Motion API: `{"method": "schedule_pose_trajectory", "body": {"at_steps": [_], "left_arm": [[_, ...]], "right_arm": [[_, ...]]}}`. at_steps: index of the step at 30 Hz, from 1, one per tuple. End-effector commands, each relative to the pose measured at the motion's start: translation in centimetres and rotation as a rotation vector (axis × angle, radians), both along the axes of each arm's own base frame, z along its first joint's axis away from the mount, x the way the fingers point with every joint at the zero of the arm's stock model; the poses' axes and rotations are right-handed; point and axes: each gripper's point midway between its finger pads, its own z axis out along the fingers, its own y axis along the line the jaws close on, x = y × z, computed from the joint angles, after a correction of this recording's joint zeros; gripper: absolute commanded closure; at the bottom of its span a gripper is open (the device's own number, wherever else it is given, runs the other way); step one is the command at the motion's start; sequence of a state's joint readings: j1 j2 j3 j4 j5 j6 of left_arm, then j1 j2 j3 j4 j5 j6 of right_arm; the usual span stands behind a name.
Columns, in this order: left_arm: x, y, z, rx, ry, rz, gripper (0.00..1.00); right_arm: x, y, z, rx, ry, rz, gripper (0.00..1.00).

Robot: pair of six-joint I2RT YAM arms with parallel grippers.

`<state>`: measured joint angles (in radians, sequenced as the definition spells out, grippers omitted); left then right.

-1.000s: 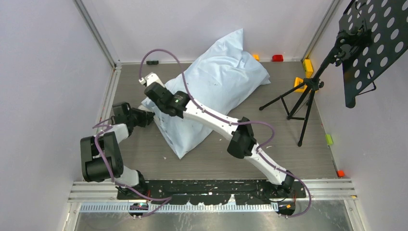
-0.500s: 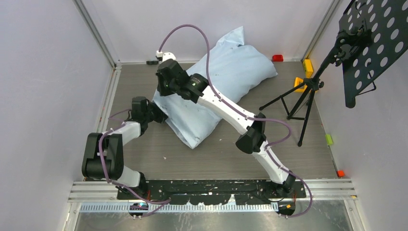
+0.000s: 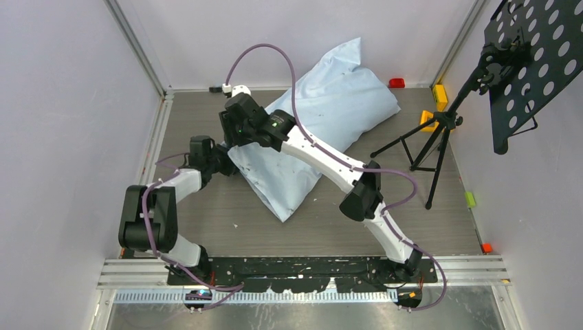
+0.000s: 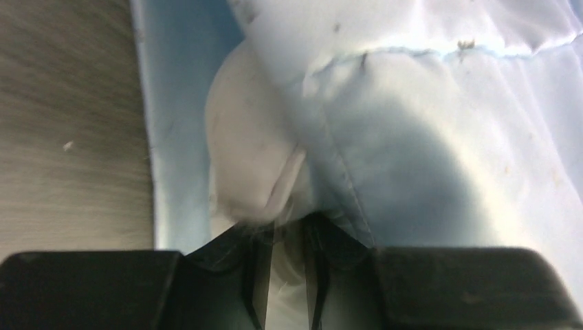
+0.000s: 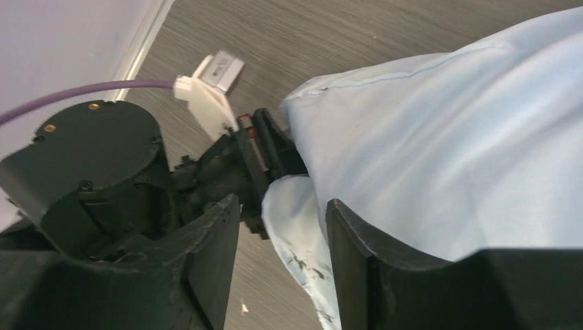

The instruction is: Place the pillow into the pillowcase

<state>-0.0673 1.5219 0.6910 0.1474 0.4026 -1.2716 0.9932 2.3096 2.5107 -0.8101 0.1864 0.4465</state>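
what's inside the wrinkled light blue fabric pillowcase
A plump white stuffed pillow: one rounded corner shows at the open end of the pillowcase in the left wrist view. The rest is covered by the blue cloth.

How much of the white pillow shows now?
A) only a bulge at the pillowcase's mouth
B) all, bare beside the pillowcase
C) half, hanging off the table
A: the left wrist view shows a white bulge of the pillow at the mouth of the light blue pillowcase.

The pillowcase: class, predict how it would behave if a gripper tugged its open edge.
Probably floppy: the pillowcase creases and folds loosely around the pillow. Likely light, yet with the plump pillow mostly inside, a tug may drag the whole bundle.
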Motion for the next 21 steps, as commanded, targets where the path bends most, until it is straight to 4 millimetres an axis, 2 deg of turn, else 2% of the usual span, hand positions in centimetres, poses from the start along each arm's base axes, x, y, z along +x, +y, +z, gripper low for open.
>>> {"method": "schedule_pose_trajectory", "body": {"at_steps": [1, 6, 11, 15, 21], "left_arm": [[-2.7, 2.0, 0.4, 0.132, 0.026, -0.024, 0.73], [-4.4, 6.0, 1.6, 0.204, 0.011, 0.054, 0.63], [-5.9, 8.4, 3.6, 0.311, -0.012, 0.076, 0.61], [-5.8, 9.1, 5.1, 0.355, -0.052, 0.088, 0.57], [-3.8, 8.2, 8.2, 0.293, -0.180, 0.084, 0.52]], "right_arm": [[-0.4, -3.4, 8.1, 0.017, -0.168, -0.024, 0.43], [0.0, -6.3, 8.1, -0.095, -0.227, -0.069, 0.39], [0.2, -8.8, 8.7, -0.163, -0.267, -0.112, 0.38], [0.0, -10.4, 8.5, -0.211, -0.282, -0.141, 0.38], [-0.3, -12.2, 7.5, -0.255, -0.285, -0.166, 0.38]]}}
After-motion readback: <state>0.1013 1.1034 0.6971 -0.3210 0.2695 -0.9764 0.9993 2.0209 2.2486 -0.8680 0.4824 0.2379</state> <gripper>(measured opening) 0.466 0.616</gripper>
